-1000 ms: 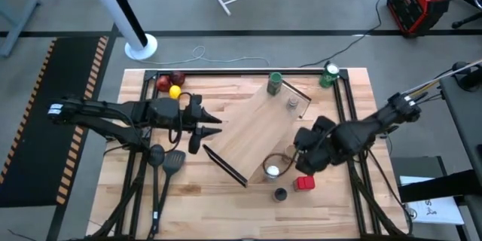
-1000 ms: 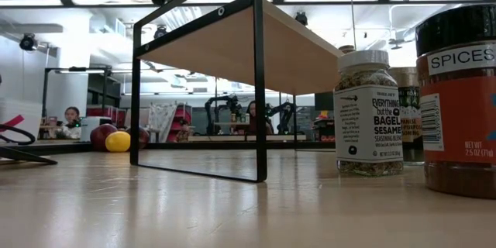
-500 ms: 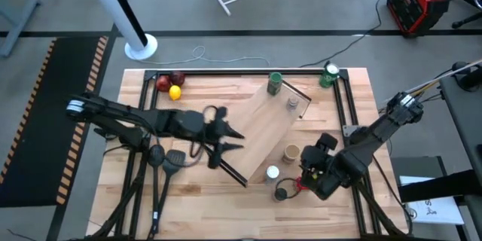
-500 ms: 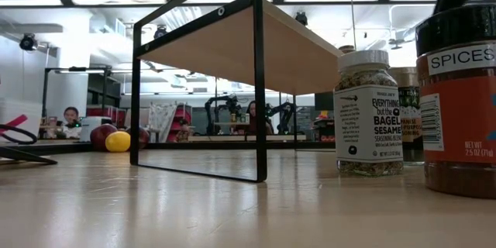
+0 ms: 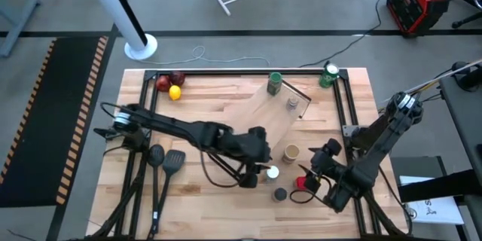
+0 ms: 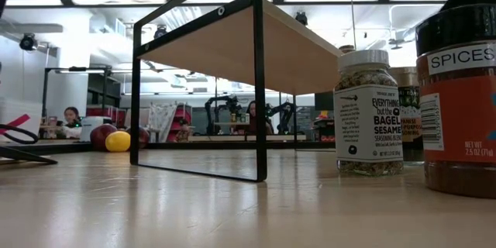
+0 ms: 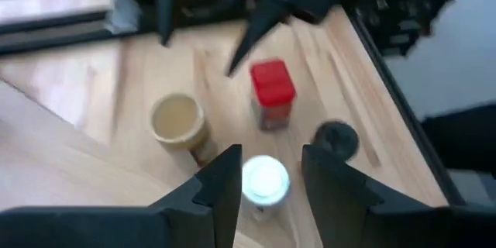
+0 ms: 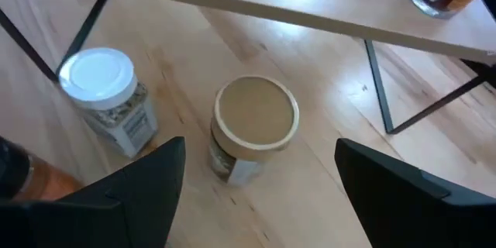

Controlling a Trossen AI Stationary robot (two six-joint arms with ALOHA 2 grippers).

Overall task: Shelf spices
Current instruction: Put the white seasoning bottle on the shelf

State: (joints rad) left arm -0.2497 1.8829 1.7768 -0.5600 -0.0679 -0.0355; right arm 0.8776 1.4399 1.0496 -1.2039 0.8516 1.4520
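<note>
Now your left gripper [image 7: 267,182] is partly open, still high and moving toward the white-top jar [image 7: 265,180]; lower it straight, close gently. Your right gripper [image 8: 256,170], open and empty, waits over the tan-top jar [image 8: 254,116].

Shelf [image 6: 232,43]: slanted light-wood board on thin black bars, standing on the table [image 6: 194,209].
White-top jar [image 6: 370,112]: upright right of the shelf, seeds inside.
Black-top jar [image 6: 459,97]: nearest, at the right edge, labelled SPICES, orange-brown contents.
Third jar [image 6: 406,112]: mostly hidden between those two.
Fruit [image 6: 116,139]: red and yellow, far left.
Background: person [image 6: 70,118] seated at left.
</note>
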